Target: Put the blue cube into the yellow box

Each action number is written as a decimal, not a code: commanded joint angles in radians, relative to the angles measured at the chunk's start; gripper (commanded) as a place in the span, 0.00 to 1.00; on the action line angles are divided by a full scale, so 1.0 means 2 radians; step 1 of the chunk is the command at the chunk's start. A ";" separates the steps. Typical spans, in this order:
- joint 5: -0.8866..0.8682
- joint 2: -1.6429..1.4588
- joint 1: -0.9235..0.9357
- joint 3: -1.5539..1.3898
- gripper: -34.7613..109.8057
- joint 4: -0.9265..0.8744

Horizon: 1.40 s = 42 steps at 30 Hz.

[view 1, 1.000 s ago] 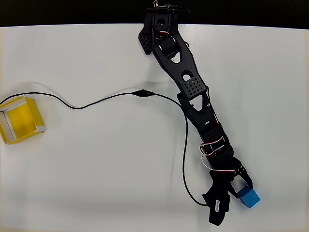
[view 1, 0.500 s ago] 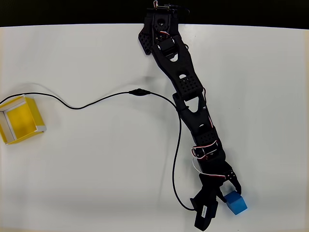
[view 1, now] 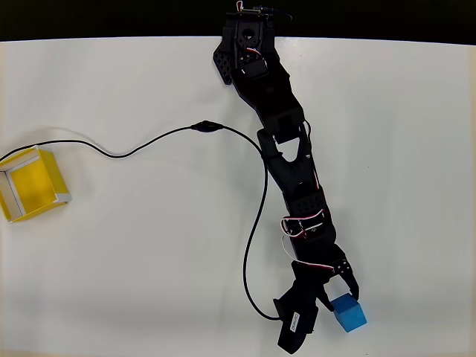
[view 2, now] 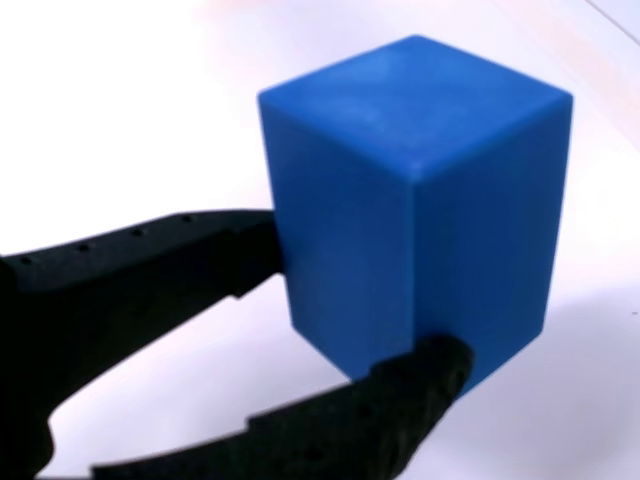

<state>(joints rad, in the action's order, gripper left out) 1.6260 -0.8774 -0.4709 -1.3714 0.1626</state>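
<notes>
The blue cube [view 1: 348, 312] sits at the lower right of the white table in the overhead view, with my gripper [view 1: 340, 300] shut on it. In the wrist view the blue cube [view 2: 415, 205] looms large, and my gripper [view 2: 350, 310] clamps it with one black finger [view 2: 150, 265] against its left face and the other at its lower corner. The yellow box [view 1: 37, 182] stands open-topped at the far left edge of the table, a long way from the cube, and nothing lies in it.
A black cable [view 1: 156, 141] snakes from behind the yellow box across the table's middle and loops down to the gripper. The arm's base [view 1: 245, 37] is mounted at the table's far edge, with black beyond it.
The arm has swung leftward, and the gripper has carried the blue cube left along the table's near edge. The cable loop has shifted left with it.
</notes>
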 commanded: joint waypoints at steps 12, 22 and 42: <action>0.007 -0.375 0.077 -0.219 0.37 0.028; 0.010 -0.495 0.179 -0.317 0.37 0.002; 0.023 -0.680 0.462 -0.502 0.37 -0.035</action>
<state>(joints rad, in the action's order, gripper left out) 1.6490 -2.0908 0.3543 -2.3623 0.0828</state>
